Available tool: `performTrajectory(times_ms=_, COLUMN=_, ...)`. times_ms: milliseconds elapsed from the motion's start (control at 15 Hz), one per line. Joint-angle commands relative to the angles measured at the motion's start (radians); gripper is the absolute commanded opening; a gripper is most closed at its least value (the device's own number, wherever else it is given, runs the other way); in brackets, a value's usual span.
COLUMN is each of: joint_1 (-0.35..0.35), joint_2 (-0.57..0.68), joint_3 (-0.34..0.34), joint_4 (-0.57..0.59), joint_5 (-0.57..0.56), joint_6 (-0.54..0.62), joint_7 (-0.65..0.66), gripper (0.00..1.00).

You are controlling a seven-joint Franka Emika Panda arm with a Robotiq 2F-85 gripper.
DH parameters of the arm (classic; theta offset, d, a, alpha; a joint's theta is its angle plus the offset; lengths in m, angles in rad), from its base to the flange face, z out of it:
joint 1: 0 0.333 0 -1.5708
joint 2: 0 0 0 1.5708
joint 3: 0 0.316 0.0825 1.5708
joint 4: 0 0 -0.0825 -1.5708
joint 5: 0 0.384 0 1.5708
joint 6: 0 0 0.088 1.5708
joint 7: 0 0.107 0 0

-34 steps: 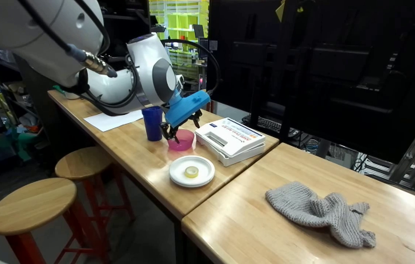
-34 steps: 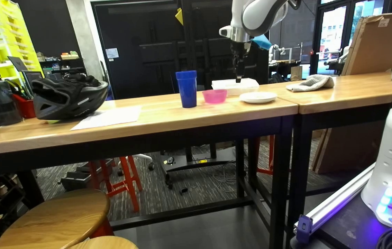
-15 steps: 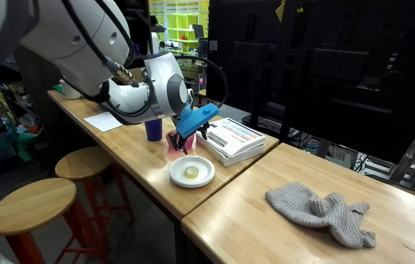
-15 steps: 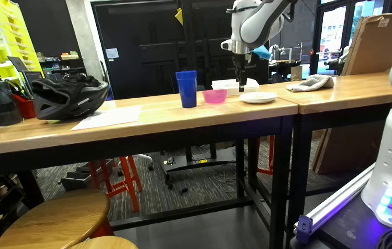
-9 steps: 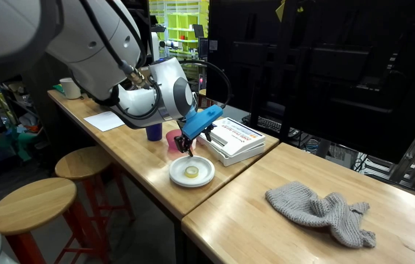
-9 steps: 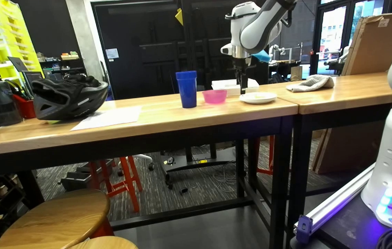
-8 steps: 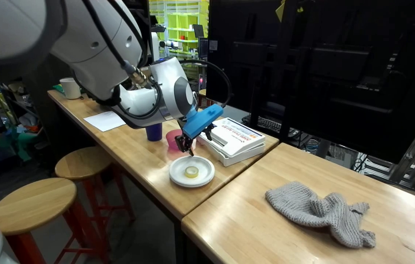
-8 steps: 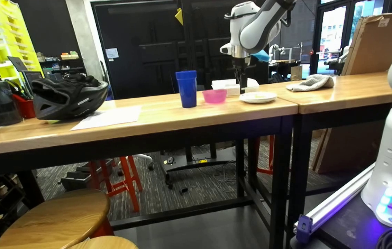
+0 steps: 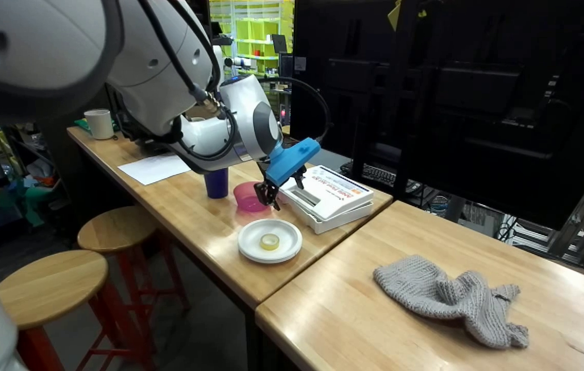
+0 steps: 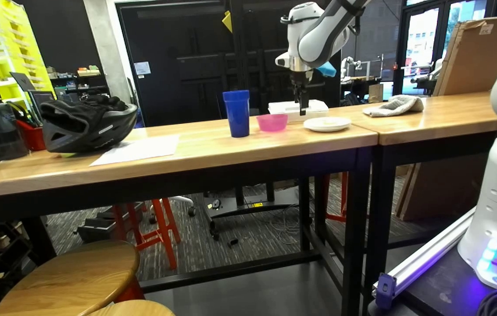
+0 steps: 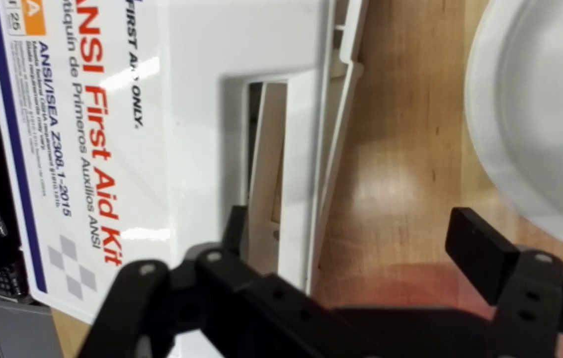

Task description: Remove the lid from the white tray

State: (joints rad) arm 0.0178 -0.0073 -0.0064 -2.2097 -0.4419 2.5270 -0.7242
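Arguably the first danger is that the tray (image 9: 343, 218) comes along with the lid (image 9: 330, 188). The lid still sits askew on top of it, at the far side of the counter (image 9: 219, 226), beyond the bowl (image 9: 246, 200) and the plate (image 9: 292, 247). The hand (image 11: 358, 238) is spread and grasps nothing: in the wrist view one finger (image 11: 235, 231) hangs over the gap behind the lid's handle (image 11: 301, 174), the other well to the right, near the plate's rim. Through that gap the tray's wall shows, and its rim juts out past the lid's edge, so fingers sent too deep could pinch both parts and drag everything along. Stopping too shallow might let the handle slip, as it looks smooth. Held by one edge only, the broad lid would probably tip or swivel once raised, and I can't tell whether its far side is hinged. Pulling it toward the near side risks the plate, and the tape (image 9: 269, 246) resting on it could slide off. The bowl is near too, left of the hand in both exterior views, so a careless sweep that way could shove it
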Motion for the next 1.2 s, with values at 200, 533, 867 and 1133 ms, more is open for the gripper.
performTrajectory(times_ms=200, joint_1=-0.024, joint_2=0.095, joint_3=0.001, joint_4=0.110, joint_5=0.041, joint_6=-0.002, joint_7=-0.066, gripper=1.00)
performTrajectory(times_ms=533, joint_1=-0.028, joint_2=0.109, joint_3=0.008, joint_4=0.135, joint_5=0.083, joint_6=-0.029, joint_7=-0.068, gripper=1.00)
performTrajectory(times_ms=867, joint_1=-0.027, joint_2=0.108, joint_3=0.010, joint_4=0.140, joint_5=0.091, joint_6=-0.044, joint_7=-0.065, gripper=1.00)
performTrajectory(times_ms=1133, joint_1=-0.023, joint_2=0.090, joint_3=0.013, joint_4=0.124, joint_5=0.088, joint_6=-0.060, joint_7=-0.055, gripper=1.00)
